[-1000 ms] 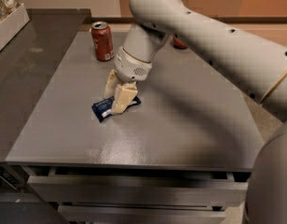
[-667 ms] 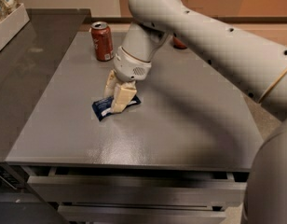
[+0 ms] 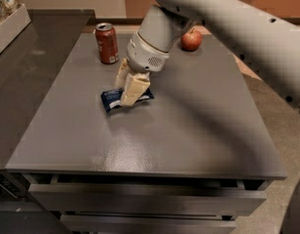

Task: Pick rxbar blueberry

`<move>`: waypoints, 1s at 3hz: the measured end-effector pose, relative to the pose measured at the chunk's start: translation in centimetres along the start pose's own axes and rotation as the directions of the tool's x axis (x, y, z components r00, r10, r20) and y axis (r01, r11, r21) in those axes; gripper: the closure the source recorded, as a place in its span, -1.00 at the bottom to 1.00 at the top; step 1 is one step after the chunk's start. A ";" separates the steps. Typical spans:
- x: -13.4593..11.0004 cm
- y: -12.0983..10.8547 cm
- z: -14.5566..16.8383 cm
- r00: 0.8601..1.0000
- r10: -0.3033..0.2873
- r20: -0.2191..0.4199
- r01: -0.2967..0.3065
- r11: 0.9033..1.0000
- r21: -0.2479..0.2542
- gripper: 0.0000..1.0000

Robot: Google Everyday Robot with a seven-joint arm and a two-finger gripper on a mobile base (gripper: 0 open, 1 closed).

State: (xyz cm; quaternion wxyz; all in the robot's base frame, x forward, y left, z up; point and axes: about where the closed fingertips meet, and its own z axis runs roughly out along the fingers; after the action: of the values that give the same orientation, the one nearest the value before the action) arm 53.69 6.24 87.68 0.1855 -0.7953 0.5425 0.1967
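The rxbar blueberry (image 3: 111, 99), a flat dark blue bar with a white label patch, is at the middle left of the grey table (image 3: 189, 130). My gripper (image 3: 128, 92) reaches down from the arm above. Its two tan fingers (image 3: 134, 88) are closed across the bar's middle. The bar's left end sticks out from the fingers. Its right end (image 3: 147, 96) shows on the other side. The bar appears to sit just above the tabletop, with a shadow beneath it.
A red soda can (image 3: 107, 43) stands upright at the back left, close behind the gripper. A red apple (image 3: 191, 39) sits at the back, right of the arm. A darker counter (image 3: 23, 77) adjoins on the left, with a white box (image 3: 9, 28) of snacks. Drawers (image 3: 140, 201) are below the front edge.
The gripper has moved up a little, and the blue bar has risen with it between the fingers. The apple now shows more fully behind the arm.
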 end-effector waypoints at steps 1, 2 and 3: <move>-1.0 -0.3 -3.1 1.000 0.019 0.009 -0.020 0.998 0.059 1.00; -2.0 -0.8 -6.6 1.000 0.023 0.006 -0.024 0.993 0.120 1.00; -2.8 -1.1 -9.9 1.000 0.019 -0.001 -0.019 0.983 0.181 1.00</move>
State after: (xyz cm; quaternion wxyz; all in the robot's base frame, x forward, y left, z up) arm 54.91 3.87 97.64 0.2546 -0.7702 0.5660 0.1473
